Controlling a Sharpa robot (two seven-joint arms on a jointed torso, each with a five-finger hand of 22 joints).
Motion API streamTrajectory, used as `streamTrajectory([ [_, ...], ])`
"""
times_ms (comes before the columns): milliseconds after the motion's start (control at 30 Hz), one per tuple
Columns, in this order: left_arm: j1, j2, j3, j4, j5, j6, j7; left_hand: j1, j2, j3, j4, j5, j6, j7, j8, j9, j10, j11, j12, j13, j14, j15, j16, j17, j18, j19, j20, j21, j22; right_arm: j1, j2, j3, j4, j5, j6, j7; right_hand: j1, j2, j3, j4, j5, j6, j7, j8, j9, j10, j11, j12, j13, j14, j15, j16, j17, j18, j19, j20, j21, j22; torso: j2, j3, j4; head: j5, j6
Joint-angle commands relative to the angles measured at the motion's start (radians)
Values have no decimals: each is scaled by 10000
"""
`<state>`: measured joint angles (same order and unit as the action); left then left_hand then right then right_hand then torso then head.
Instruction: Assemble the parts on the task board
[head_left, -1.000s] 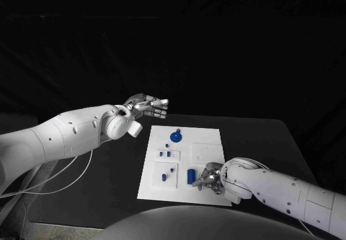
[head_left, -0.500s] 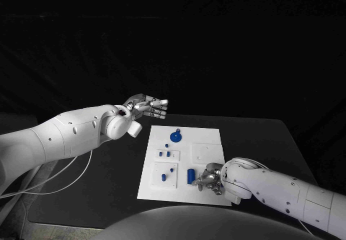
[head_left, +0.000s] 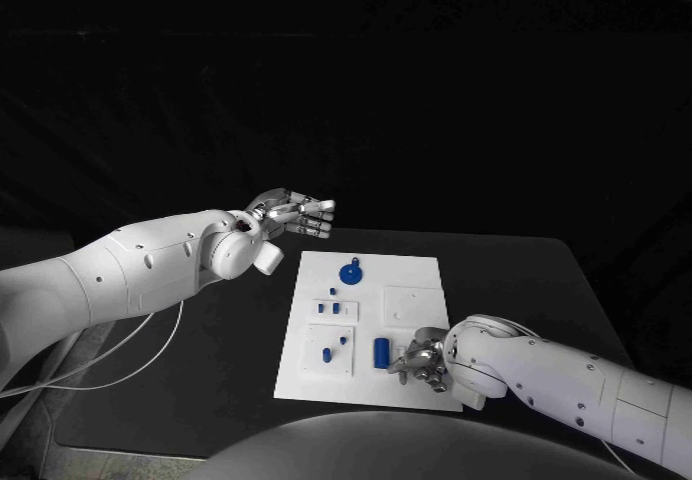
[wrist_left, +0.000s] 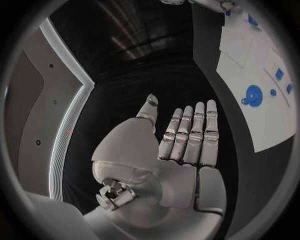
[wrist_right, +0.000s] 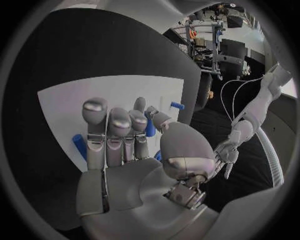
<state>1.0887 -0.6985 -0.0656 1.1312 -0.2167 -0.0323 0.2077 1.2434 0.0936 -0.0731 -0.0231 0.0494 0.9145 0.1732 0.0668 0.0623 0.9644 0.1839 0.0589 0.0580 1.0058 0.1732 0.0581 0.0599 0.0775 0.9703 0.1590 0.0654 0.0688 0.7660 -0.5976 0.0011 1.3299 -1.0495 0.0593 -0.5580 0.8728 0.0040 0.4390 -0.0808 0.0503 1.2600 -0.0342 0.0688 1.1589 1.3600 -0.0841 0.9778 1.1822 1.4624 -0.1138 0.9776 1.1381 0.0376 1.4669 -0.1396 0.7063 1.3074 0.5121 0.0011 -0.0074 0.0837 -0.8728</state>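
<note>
The white task board (head_left: 415, 276) lies in the middle of the table. At its far end sits a round blue disc (head_left: 352, 272), with small blue parts (head_left: 333, 308) below it and a blue cylinder (head_left: 381, 350) near the front. My right hand (head_left: 420, 361) hovers over the board's near right corner, fingertips beside the cylinder. In the right wrist view the cylinder (wrist_right: 150, 126) shows between a finger and the thumb; whether it is gripped is unclear. Another blue part (wrist_right: 78, 145) lies beside the fingers. My left hand (head_left: 297, 215) hovers beyond the board's far left corner, fingers straight, holding nothing.
A white cable (head_left: 144, 340) loops over the table's left side under my left arm. The left wrist view shows the board (wrist_left: 262, 125) and disc (wrist_left: 253, 95) off to one side of my left hand (wrist_left: 181, 145). Black tabletop surrounds the board.
My right hand has shifted very slightly beside the cylinder. The left hand and the parts have stayed put.
</note>
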Motion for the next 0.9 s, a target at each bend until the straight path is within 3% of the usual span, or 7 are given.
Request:
streamTrajectory([
  [33,4,16,4,-1,-48,162,34,30,93,59,19,-23,54,-9,-31,4,10,-32,16,5,-28,5,45,15,86,-56,19,13,-14,1,-156,9,191,242,171,86,168,16,-376,-134,55,-22,7,-39,-19,36,30,-2,-8,31,-34,-32,-33,-110,99,7,-30,843,1,1,0,-19,2],
  [267,2,68,3,-154,-89,136,45,31,91,105,-29,-23,70,-12,-32,4,0,-28,15,4,-67,16,42,14,87,-90,34,7,-17,5,-620,95,510,808,5,440,244,64,-711,-68,25,-149,40,-47,-218,-65,36,-41,-53,0,-61,-118,-115,-92,88,-19,-163,817,-23,-6,-23,-153,2],
  [367,2,82,3,-224,-98,134,54,31,91,105,-29,-23,70,-12,-32,4,0,-28,15,4,-67,16,42,14,87,-90,34,7,-17,6,-839,293,597,887,-112,643,368,40,-826,-35,24,-263,85,-62,-621,-100,45,-46,-69,-1,-64,-117,-103,-82,94,-24,-197,816,-21,3,-33,-218,2],
  [433,1,82,3,-253,-100,138,59,31,91,105,-29,-23,70,-12,-32,4,0,-28,15,4,-67,16,42,14,87,-90,34,7,-17,7,-980,445,609,874,-221,736,497,67,-781,-53,57,-578,197,-81,-1465,-87,112,-13,-60,8,-29,-90,-83,-67,108,-2,-165,826,-20,6,-39,-223,2],
  [500,1,83,2,-278,-100,156,68,31,91,105,-29,-23,70,-12,-32,4,0,-28,15,4,-67,16,42,14,87,-90,34,7,-17,8,-1149,609,619,845,-310,802,741,101,-1098,-132,185,-530,307,-77,-3282,-93,191,10,-78,8,8,-76,-79,-4,116,72,-156,830,-28,10,-53,-228,2],
  [633,1,79,2,-306,-100,170,78,31,91,105,-29,-23,70,-12,-32,4,0,-28,15,4,-67,16,42,14,87,-90,34,7,-17,21,-1566,989,678,697,-354,876,1356,124,-1531,-580,1016,-1296,682,-59,-5918,-122,408,10,-131,5,166,-80,-98,99,107,202,-176,827,-29,19,-75,-285,2],
  [900,1,76,-2,-296,-101,182,69,8,67,120,-59,-23,70,-11,-30,5,14,-33,16,5,-49,10,46,15,94,-84,33,14,-14,95,-2067,1315,572,-149,15,752,1930,200,-2003,-1316,1850,-1268,896,-50,-8596,-190,512,19,-275,4,264,-67,-113,194,74,315,-175,828,-12,46,-79,-378,2],
])
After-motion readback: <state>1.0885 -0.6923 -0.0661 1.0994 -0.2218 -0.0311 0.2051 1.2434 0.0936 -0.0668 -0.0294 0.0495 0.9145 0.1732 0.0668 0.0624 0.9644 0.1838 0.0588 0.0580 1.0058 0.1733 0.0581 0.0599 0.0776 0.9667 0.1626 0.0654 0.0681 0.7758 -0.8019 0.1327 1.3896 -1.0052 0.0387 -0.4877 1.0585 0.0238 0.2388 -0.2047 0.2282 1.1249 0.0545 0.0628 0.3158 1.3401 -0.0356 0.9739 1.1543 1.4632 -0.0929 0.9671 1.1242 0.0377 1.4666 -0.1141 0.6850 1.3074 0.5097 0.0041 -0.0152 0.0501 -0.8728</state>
